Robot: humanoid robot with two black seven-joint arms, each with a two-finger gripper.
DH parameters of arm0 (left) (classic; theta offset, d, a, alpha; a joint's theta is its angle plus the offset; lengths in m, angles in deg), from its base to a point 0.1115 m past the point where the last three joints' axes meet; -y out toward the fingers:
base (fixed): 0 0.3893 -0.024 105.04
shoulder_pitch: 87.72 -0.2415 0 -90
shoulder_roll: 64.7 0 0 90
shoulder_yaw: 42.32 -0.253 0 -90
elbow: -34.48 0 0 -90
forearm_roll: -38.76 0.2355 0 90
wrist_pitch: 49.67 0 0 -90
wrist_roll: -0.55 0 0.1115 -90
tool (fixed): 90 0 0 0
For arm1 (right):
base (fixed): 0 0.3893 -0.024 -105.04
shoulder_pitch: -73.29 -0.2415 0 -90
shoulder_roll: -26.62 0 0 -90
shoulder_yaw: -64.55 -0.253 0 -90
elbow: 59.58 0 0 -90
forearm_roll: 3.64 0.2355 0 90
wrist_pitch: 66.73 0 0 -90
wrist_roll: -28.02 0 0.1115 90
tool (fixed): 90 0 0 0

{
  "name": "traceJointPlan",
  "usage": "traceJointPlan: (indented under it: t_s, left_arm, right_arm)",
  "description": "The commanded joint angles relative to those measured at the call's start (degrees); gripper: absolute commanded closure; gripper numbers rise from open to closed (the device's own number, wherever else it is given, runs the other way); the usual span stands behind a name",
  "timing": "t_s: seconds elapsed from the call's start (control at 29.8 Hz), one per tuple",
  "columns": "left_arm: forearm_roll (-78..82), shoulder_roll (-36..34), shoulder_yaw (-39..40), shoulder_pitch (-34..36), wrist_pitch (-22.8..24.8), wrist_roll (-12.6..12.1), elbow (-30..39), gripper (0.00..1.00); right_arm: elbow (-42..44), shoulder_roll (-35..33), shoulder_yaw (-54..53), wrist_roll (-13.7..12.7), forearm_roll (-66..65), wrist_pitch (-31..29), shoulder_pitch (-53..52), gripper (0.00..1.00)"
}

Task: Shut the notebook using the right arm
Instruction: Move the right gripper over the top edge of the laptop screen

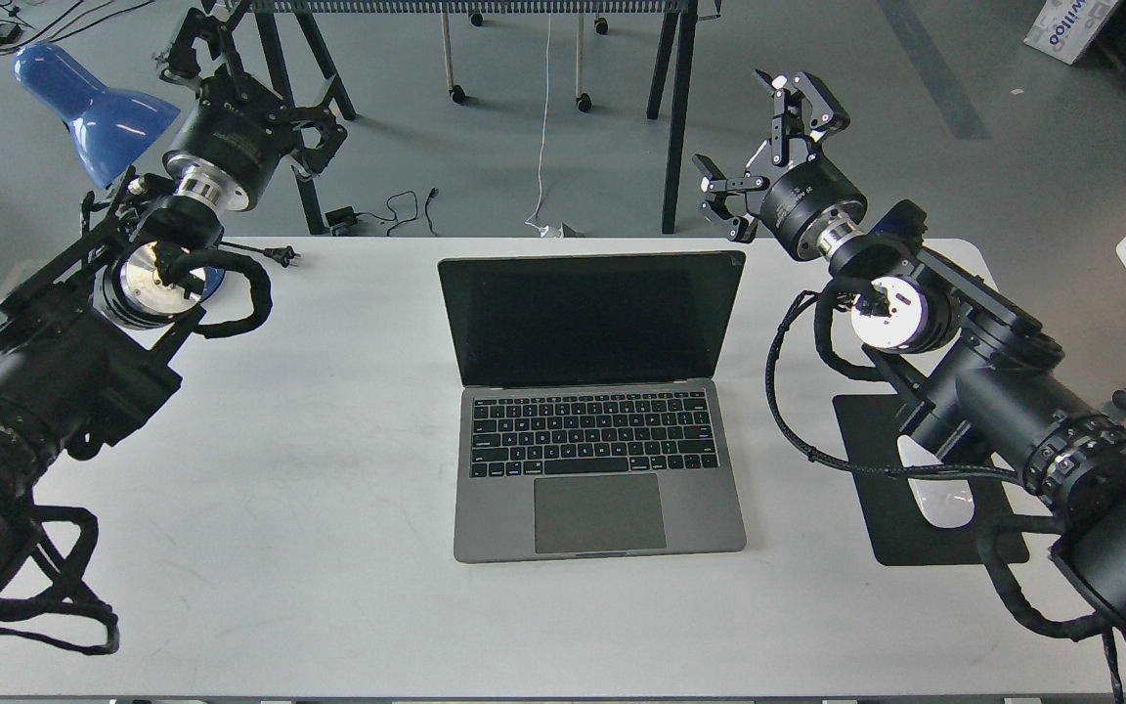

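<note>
The notebook [592, 411] lies open in the middle of the white table [328, 548], its black screen [587, 318] upright and facing me, keyboard and trackpad towards the front. My right gripper [758, 137] is open and empty. It hangs just above and behind the screen's top right corner, apart from the lid. The right arm [1003, 391] reaches in from the lower right. My left gripper [250, 83] is open and empty, raised beyond the table's back left edge, far from the notebook.
A black mouse pad [900, 533] with a white mouse [944, 508] lies right of the notebook, partly under my right arm. A blue lamp [84, 98] stands at the back left, with a power plug [275, 256] on the table. Black trestle legs [675, 117] stand behind the table.
</note>
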State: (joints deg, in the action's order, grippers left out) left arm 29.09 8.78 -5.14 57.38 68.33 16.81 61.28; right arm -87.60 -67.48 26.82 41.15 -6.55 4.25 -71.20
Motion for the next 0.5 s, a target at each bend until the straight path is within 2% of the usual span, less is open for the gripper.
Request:
traceJointPlan:
  t_s: [0.0,0.23,0.47]
  left_arm:
    - [0.0,0.0,0.0,0.0,0.0,0.0,0.0,0.0]
    - [0.0,0.0,0.0,0.0,0.0,0.0,0.0,0.0]
    - [0.0,0.0,0.0,0.0,0.0,0.0,0.0,0.0]
  right_arm:
    - [-0.5,0.5,1.2,-0.3,0.0,0.6,0.1,0.0]
    - [-6.2,-0.4,5.7,-0.7,0.1,0.6,0.9,0.0]
    - [-13.9,-4.3,7.6,-0.8,0.1,1.1,4.6,0.0]
